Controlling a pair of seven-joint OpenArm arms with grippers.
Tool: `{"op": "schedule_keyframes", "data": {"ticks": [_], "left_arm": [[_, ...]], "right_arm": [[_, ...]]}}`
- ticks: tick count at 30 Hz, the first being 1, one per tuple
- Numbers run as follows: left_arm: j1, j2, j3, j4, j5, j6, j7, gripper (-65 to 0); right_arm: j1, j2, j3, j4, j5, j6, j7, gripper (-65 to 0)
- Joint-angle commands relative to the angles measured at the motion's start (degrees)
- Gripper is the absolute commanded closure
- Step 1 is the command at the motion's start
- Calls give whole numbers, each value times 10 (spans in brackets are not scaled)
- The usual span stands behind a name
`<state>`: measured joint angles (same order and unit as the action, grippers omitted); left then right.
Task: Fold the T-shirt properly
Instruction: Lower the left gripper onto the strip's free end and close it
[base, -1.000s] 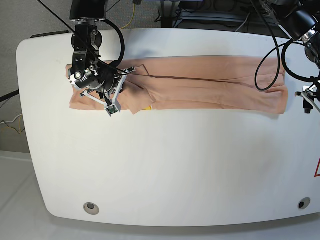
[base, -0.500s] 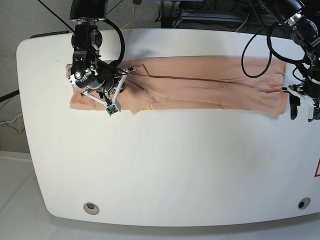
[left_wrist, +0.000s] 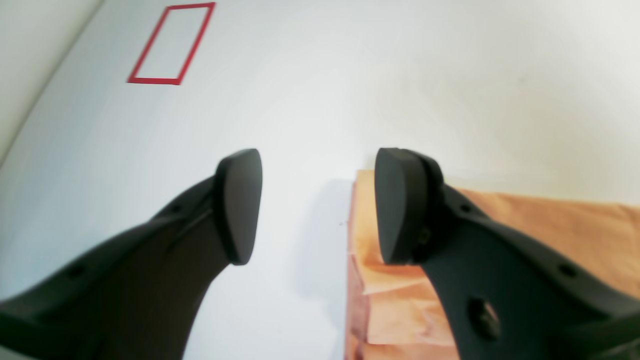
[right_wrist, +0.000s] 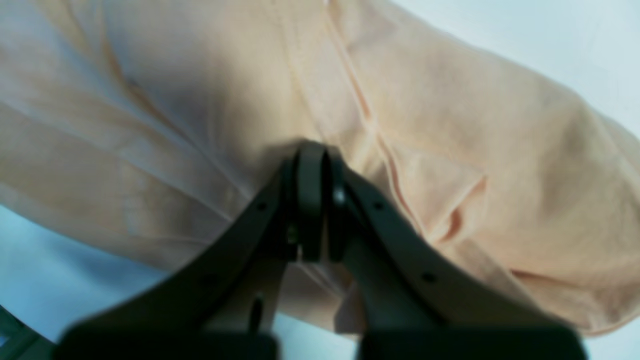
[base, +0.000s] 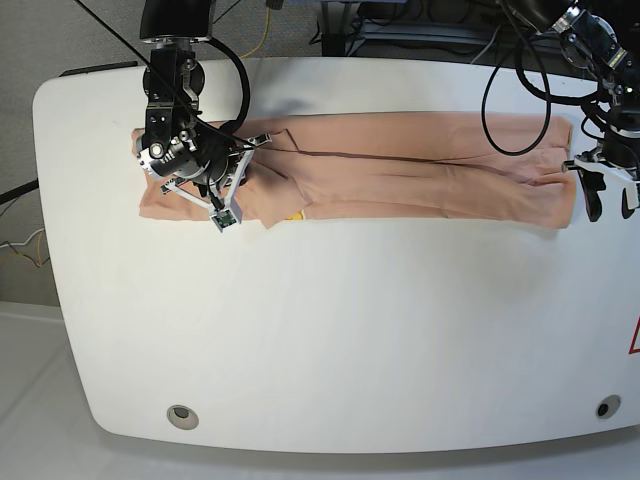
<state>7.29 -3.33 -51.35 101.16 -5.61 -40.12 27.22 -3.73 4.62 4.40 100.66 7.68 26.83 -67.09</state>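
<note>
T-shirt (base: 400, 170) lies as a long folded strip across the white worktop's (base: 330, 340) far half. Right hand (base: 215, 190) sits on its left end, fingers pressed together on cloth. Left hand (base: 610, 200) hovers spread at its right edge.

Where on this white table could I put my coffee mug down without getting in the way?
The whole near half of the table, from the long edge of the T-shirt down to the front rim, is bare. A thin strip also runs behind the shirt. It is crowded at both shirt ends: the right gripper sits shut on the cloth, and the left gripper hovers with jaws open.
</note>
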Motion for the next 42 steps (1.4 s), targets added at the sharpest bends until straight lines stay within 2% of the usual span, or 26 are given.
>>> {"op": "schedule_keyframes", "data": {"ticks": [1, 8, 19, 33, 42], "left_arm": [[-5, 1, -11, 11, -9, 1, -8, -339], [-6, 4, -21, 10, -13, 1, 51, -339], [-14, 5, -24, 9, -13, 1, 108, -340], [-14, -1, -20, -41, -49, 1, 114, -341], [-14, -22, 12, -81, -50, 1, 114, -341]], "right_arm": [[8, 3, 0, 8, 4, 0, 8, 0], [8, 3, 0, 8, 4, 0, 8, 0], [8, 3, 0, 8, 4, 0, 7, 0], [8, 3, 0, 8, 4, 0, 6, 0], [8, 6, 0, 8, 4, 0, 6, 0]]}}
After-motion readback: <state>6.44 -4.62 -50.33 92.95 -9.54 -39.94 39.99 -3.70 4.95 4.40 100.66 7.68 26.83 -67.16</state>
